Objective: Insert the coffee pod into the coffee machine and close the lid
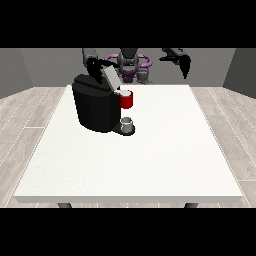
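- We see a grey thing (pixel 127 121) on the coffee machine (pixel 95 105) base, possibly the pod or a cup; can't tell.
- Lid (pixel 111 77) tilted up, presumably for loading; a red thing at the machine (pixel 127 100) below.
- Hand at the view's left (pixel 93 65) behind lid, fingers unclear; hand at the view's right (pixel 184 64) raised, fingers hanging relaxed, holding nothing.
- White worktop (pixel 150 160); no readable writing.

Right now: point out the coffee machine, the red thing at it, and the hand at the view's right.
coffee machine (pixel 94 107), front view, black body.
red thing at the machine (pixel 127 100), front view, its side.
hand at the view's right (pixel 185 66), front view, hanging fingers.
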Robot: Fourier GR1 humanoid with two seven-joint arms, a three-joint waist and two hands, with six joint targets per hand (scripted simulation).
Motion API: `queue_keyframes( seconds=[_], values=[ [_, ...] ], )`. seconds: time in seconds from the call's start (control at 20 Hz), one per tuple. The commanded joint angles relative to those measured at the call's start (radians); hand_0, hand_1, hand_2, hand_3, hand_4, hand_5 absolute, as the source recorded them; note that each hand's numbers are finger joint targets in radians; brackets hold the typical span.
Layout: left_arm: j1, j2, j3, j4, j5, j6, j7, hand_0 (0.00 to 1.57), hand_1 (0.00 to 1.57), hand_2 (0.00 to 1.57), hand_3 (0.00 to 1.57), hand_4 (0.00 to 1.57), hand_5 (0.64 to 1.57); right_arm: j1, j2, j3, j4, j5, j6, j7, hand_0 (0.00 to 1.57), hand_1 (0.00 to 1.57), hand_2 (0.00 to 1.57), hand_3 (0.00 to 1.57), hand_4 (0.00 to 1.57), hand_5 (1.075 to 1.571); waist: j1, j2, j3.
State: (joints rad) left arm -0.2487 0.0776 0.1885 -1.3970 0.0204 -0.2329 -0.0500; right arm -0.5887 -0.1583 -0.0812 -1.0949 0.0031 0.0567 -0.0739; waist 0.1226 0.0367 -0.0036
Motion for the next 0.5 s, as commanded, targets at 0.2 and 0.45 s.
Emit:
queue_keyframes(
  seconds=[0.2, 0.45],
  values=[
    [-0.009, 0.005, -0.021, 0.001, -0.009, 0.032, 0.019, 0.00, 0.00, 0.00, 0.00, 0.00, 1.571, -0.075, 0.034, 0.024, 0.058, 0.036, -0.022, 0.038, 0.00, 0.00, 0.00, 0.00, 0.00, 1.571, 0.010, 0.021, 0.0037],
    [-0.009, 0.058, 0.024, 0.073, 0.024, -0.009, -0.081, 0.00, 0.00, 0.00, 0.00, 0.00, 1.571, -0.095, 0.038, 0.018, 0.058, 0.037, -0.016, -0.010, 0.00, 0.00, 0.00, 0.00, 0.00, 1.571, -0.009, 0.054, 0.0035]
  ],
)
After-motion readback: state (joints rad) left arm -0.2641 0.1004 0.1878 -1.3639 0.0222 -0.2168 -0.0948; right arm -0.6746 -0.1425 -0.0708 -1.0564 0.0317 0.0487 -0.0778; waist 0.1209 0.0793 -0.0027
